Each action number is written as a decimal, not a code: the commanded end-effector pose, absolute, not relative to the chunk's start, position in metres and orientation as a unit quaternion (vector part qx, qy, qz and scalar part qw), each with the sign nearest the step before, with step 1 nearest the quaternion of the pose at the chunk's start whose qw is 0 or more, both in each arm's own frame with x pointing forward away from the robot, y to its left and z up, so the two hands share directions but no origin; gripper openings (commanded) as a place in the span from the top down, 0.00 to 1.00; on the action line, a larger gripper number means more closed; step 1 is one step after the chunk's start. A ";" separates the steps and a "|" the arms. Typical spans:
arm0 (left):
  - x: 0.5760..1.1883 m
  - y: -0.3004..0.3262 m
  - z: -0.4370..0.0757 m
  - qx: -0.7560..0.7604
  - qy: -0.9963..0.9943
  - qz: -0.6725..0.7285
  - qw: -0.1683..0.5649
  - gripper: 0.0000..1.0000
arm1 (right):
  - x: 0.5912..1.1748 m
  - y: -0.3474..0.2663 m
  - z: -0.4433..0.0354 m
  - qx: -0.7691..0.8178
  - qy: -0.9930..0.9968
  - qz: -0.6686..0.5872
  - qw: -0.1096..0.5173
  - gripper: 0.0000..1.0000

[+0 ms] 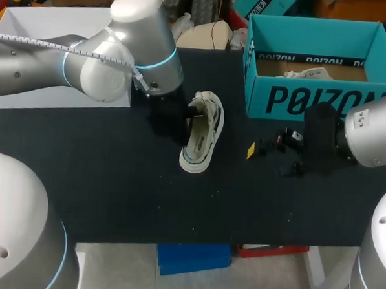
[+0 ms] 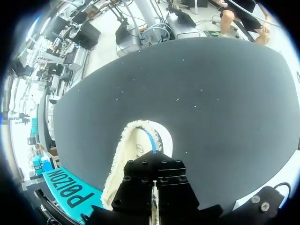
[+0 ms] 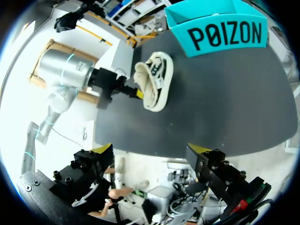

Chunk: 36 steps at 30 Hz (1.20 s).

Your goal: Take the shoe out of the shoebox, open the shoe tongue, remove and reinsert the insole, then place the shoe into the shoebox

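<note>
1. Sneaker [image 1: 203, 133], on the surface [image 1: 113, 179] beside the shoebox [image 1: 299, 101]: light, soft-collared; likely best pinched at collar.
2. Left tool [image 2: 153, 192]: closed onto sneaker's collar.
3. Right tool [image 3: 151, 152]: wide open, empty.

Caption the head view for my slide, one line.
Left pincer grips the white shoe on the black table; right pincer hangs open in front of the teal shoebox.

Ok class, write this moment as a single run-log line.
left gripper: shut on shoe | right gripper: open, apart from shoe | shoe: on table, outside shoebox
</note>
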<state>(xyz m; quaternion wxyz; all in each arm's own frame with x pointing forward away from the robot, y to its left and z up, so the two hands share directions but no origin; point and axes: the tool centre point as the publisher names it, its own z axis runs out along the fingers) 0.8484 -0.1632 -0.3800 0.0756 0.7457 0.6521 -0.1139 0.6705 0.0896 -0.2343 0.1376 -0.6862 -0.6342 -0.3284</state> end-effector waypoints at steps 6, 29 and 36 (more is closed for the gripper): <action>0.850 -0.174 -0.395 0.751 0.649 -0.109 0.058 1.00 | 0.671 0.090 -0.234 -0.687 -0.634 -0.327 0.137 0.00; 0.847 -0.178 -0.390 0.762 0.635 -0.124 0.028 1.00 | 0.671 0.090 -0.234 -0.687 -0.634 -0.327 0.137 0.00; 0.850 -0.182 -0.404 0.776 0.625 -0.083 0.024 1.00 | 0.671 0.090 -0.234 -0.687 -0.634 -0.327 0.137 0.00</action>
